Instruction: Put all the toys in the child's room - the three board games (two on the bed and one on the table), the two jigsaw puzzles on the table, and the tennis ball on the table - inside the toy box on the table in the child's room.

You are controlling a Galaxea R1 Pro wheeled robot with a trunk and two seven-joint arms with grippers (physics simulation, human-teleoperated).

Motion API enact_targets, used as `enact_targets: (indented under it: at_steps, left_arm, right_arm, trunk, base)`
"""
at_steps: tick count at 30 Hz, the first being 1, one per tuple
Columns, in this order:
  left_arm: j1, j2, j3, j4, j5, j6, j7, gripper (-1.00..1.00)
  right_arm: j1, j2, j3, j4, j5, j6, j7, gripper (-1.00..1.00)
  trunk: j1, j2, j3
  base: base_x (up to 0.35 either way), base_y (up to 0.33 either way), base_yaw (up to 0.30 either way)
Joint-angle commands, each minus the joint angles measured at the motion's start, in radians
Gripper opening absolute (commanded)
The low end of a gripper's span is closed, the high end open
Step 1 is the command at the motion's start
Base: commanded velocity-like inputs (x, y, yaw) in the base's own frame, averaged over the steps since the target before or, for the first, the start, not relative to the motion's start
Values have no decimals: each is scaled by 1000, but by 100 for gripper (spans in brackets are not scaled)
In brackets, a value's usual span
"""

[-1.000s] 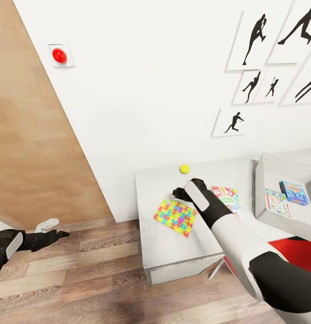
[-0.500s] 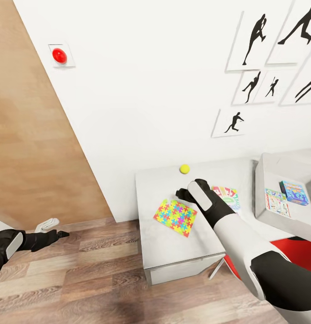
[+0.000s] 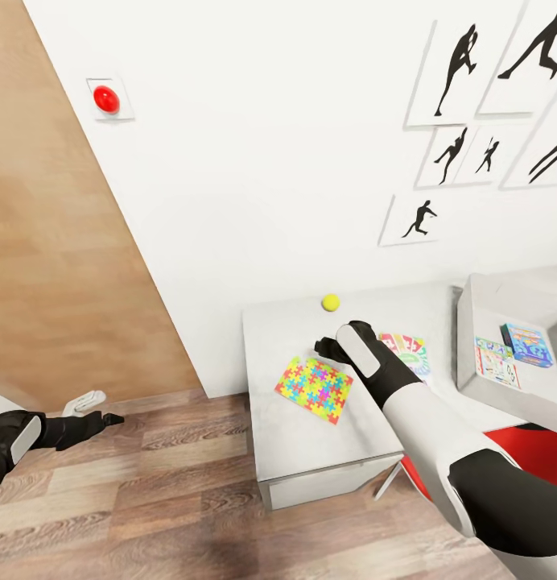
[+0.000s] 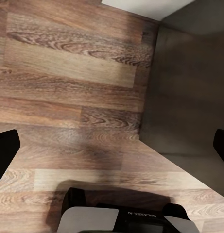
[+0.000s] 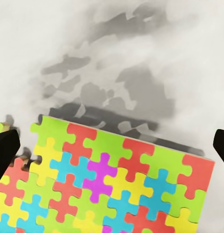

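— Jaws of right gripper (image 5: 112, 145) wide apart, nothing held, hovering at far edge of jigsaw puzzle (image 3: 315, 388) flat on tabletop (image 3: 311, 451).
— Risk?
— Thin square, probably slides or slips instead of lifting. Left gripper (image 4: 112, 145) open, empty, above floor (image 4: 68, 73).

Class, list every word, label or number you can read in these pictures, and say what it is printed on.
"GALAXEA", upside down, faint: left arm's housing.
Board game on the table: lettering too blurred.
Two boxed games in the toy box: print too small.
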Motion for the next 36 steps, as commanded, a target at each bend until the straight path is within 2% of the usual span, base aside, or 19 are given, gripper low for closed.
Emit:
enact_targets:
  at_steps: [1,29,36]
  left_arm:
    - [-1,0,5,0,1,7,-2,100]
    - [-1,-5,5,0,1,5,-2,100]
    - [-1,-6,5,0,1,5,-2,100]
  right_arm:
    - [-1,-1,3,-1,-10,1,-10,100]
    - [-1,-2,3,-1,-10,-1,-9,100]
    - [-1,-1,4,-1,-9,-1,-9,100]
  trunk:
    - [1,-2,-2]
    - [1,-2,-44]
    - [1,-2,-49]
  base:
    - [0,0,0]
    - [18,0,0]
    - [17,0,0]
